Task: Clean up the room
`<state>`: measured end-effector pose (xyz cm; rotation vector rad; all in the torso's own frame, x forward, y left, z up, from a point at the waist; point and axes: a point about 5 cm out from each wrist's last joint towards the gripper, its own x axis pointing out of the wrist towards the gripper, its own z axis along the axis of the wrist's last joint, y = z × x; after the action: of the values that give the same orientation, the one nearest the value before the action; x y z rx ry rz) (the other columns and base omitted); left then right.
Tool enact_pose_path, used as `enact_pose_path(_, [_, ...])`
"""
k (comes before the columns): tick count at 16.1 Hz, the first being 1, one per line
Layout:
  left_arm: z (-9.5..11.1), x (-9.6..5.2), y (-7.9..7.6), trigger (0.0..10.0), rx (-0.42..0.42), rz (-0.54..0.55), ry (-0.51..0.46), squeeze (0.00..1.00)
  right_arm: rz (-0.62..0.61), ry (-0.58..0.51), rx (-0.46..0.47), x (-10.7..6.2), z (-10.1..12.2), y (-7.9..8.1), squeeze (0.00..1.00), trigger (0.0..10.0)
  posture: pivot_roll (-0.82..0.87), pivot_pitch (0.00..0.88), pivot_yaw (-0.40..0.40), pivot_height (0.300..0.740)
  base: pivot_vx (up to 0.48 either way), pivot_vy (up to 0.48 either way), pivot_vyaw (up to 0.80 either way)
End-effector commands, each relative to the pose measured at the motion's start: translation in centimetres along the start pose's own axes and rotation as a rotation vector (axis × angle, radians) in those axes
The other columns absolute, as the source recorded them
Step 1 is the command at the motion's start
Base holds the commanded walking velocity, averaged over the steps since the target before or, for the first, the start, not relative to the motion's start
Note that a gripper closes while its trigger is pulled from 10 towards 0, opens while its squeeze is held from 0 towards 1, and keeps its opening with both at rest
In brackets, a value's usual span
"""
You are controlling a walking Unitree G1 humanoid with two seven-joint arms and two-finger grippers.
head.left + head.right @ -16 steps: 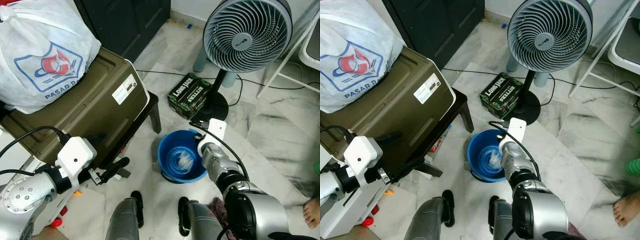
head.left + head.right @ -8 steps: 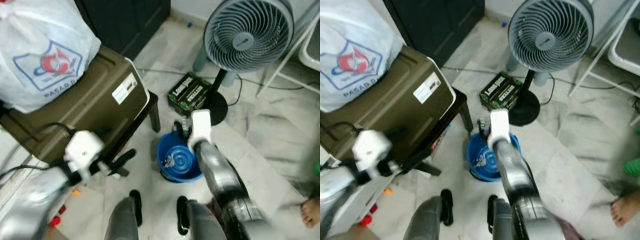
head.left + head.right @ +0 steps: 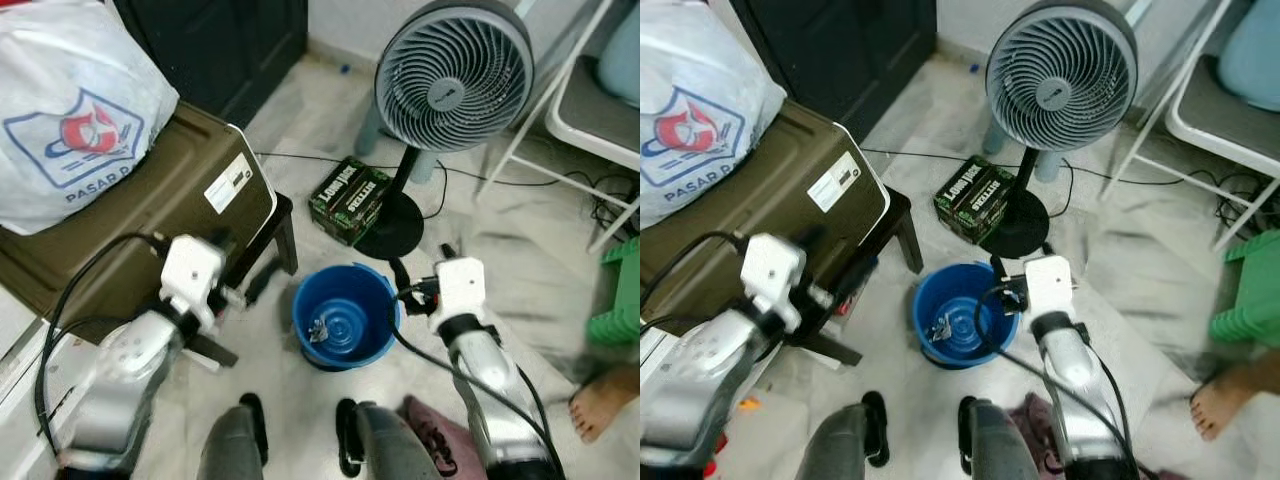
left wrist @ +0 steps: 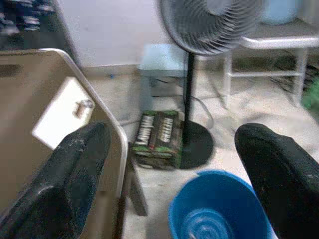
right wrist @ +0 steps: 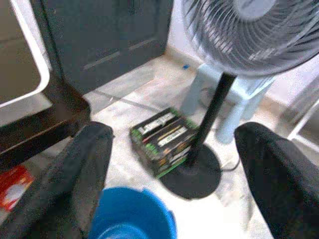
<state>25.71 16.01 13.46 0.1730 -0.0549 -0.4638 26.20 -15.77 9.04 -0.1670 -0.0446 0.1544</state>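
Below, blue bucket (image 3: 345, 315) sits between left hand (image 4: 169, 174) and right hand (image 5: 172, 169); both released

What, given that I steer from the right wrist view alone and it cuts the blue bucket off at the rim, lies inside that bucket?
Observer: A small crumpled scrap lies on the bottom of the blue bucket.
Operator: Where is my tool relative to the bucket?
Observer: The right tool hovers open at the rim, on the robot's right side of the bucket.
Operator: Anyone near me on that side?
Observer: Yes, a person's bare foot is on the floor further to the robot's right.
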Motion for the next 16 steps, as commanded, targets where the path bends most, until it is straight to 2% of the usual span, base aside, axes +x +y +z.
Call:
enact_pose_path(1, [-1.0,-0.2,0.9,10.0,-0.010,0.090,0.036,0.00,-0.023,-0.031,-0.023,-0.6,0.9,-0.5,1.00,10.0,-0.07,0.128,-0.014,0.740,0.000,0.000,0.00])
enact_pose_path(2, [-1.5,0.1,1.6,10.0,-0.061,0.181,0.046,0.00,-0.016,-0.021,-0.024,-1.1,1.2,-0.5,1.00,10.0,-0.07,0.112,-0.017,0.740,0.000,0.000,0.00])
enact_pose_path(3, [-1.7,0.1,1.8,10.0,-0.090,0.222,0.053,0.00,-0.012,-0.017,-0.021,-1.2,1.4,-0.5,1.00,10.0,-0.07,0.112,-0.017,0.740,0.000,0.000,0.00])
enact_pose_path(4, [-2.2,0.1,2.4,10.0,-0.099,0.304,0.048,0.00,0.007,-0.040,-0.051,-1.0,1.9,-0.8,0.95,10.0,-0.07,0.085,-0.028,0.740,0.000,0.000,0.80])
enact_pose_path(5, [-2.2,0.1,2.5,10.0,-0.094,0.313,0.047,0.00,0.007,-0.044,-0.058,-0.8,2.0,-0.9,0.95,10.0,-0.07,0.085,-0.028,0.740,0.000,0.000,0.80])
enact_pose_path(6, [-2.6,-0.2,2.7,10.0,-0.100,0.338,0.054,0.00,0.001,-0.064,-0.059,-0.3,2.5,-1.0,0.45,10.0,-0.06,0.077,-0.025,0.740,0.000,0.000,0.80])
enact_pose_path(8, [-3.1,-0.4,3.1,10.0,-0.143,0.385,0.066,0.00,0.026,-0.102,-0.077,0.5,3.4,-0.7,0.00,10.0,-0.07,0.056,-0.021,0.740,0.000,0.000,0.80])
enact_pose_path(11, [-2.8,0.4,3.0,10.0,-0.146,0.399,0.039,0.00,0.041,-0.109,-0.079,0.9,3.9,-0.6,0.00,10.0,-0.07,0.048,-0.026,0.740,0.000,0.000,0.80])
enact_pose_path(16, [-2.8,1.1,2.5,10.0,-0.141,0.396,0.024,0.00,0.053,-0.126,-0.093,1.4,4.2,-0.5,0.00,10.0,-0.06,0.048,-0.035,0.740,0.000,0.000,0.80])
